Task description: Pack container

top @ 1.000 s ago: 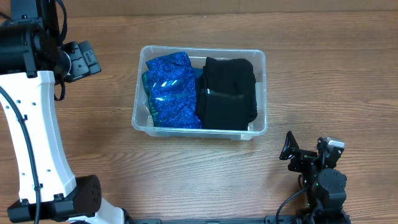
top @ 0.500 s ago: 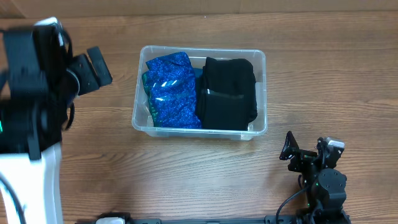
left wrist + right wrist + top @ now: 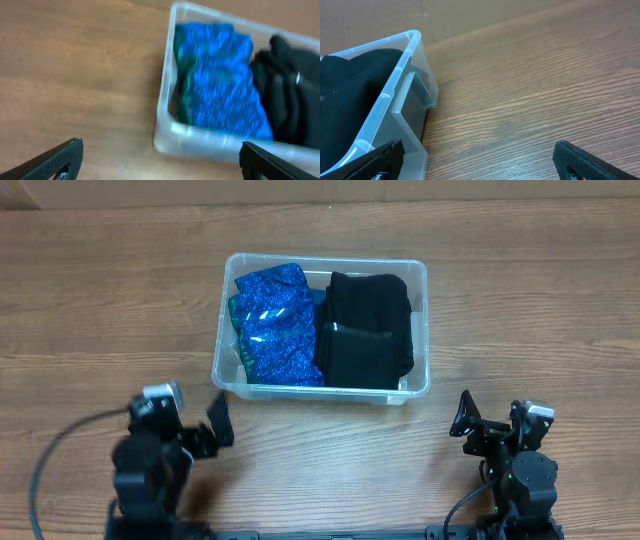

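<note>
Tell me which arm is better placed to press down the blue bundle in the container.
Left, probably. The left claw sits open just off the near-left corner of the container, beside the blue bundle. The right claw sits past the near-right corner, nearer the black clothes.

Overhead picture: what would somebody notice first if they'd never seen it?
The clear container in the middle of the wooden table stands out. It has a sparkly blue bundle in its left half and a black bundle in its right half. Nearer the camera's bottom edge, the left pincer and right pincer sit open and empty, not touching it.
</note>
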You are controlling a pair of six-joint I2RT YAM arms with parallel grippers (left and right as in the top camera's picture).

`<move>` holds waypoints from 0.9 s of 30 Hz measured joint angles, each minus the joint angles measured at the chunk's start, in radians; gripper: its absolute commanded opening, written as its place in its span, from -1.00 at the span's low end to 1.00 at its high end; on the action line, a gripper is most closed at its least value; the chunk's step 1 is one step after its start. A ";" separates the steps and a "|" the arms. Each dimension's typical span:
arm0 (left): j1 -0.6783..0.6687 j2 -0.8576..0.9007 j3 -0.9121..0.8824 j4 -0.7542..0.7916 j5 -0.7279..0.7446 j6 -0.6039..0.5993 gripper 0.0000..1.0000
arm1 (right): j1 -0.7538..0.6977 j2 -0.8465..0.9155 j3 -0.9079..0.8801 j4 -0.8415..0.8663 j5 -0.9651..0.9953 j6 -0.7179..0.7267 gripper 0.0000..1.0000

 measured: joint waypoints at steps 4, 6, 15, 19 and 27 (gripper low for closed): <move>0.000 -0.195 -0.164 0.006 0.010 -0.003 1.00 | 0.000 0.000 0.000 0.002 0.000 0.000 1.00; 0.000 -0.251 -0.204 0.005 0.012 -0.005 1.00 | 0.000 0.000 0.000 0.001 0.000 0.000 1.00; 0.000 -0.364 -0.323 0.024 0.013 -0.005 1.00 | 0.000 0.000 0.000 0.001 0.000 0.000 1.00; 0.000 -0.364 -0.323 0.027 0.013 -0.005 1.00 | 0.000 0.000 0.000 0.001 0.000 0.000 1.00; 0.000 -0.364 -0.323 0.027 0.012 -0.005 1.00 | 0.000 0.000 0.000 0.001 0.000 0.000 1.00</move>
